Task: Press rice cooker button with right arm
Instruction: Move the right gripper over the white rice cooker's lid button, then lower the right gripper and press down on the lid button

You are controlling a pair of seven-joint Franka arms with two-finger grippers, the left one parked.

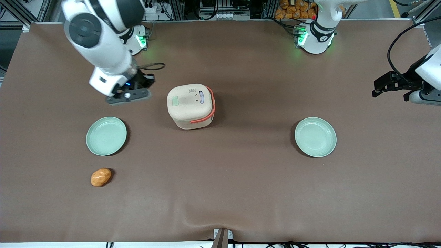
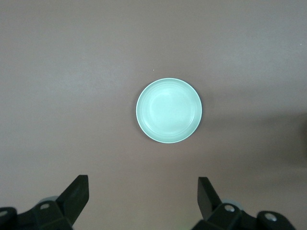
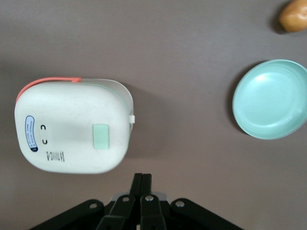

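Note:
The cream-beige rice cooker [image 1: 191,106] stands mid-table with its lid closed and its orange-red handle [image 1: 206,113] folded down along one side. A pale green square button [image 1: 175,101] sits on the lid. The right arm's black gripper [image 1: 144,82] hangs above the table beside the cooker, toward the working arm's end and apart from it. In the right wrist view the gripper [image 3: 142,176] is shut, fingers pressed together with nothing between them. That view also shows the cooker [image 3: 72,124] and its button [image 3: 100,136] a short way off the fingertips.
A pale green plate [image 1: 106,135] [image 3: 271,99] lies nearer the front camera than the gripper. An orange rounded item [image 1: 101,177] [image 3: 294,15] rests nearer still. Another green plate [image 1: 315,136] [image 2: 169,110] lies toward the parked arm's end.

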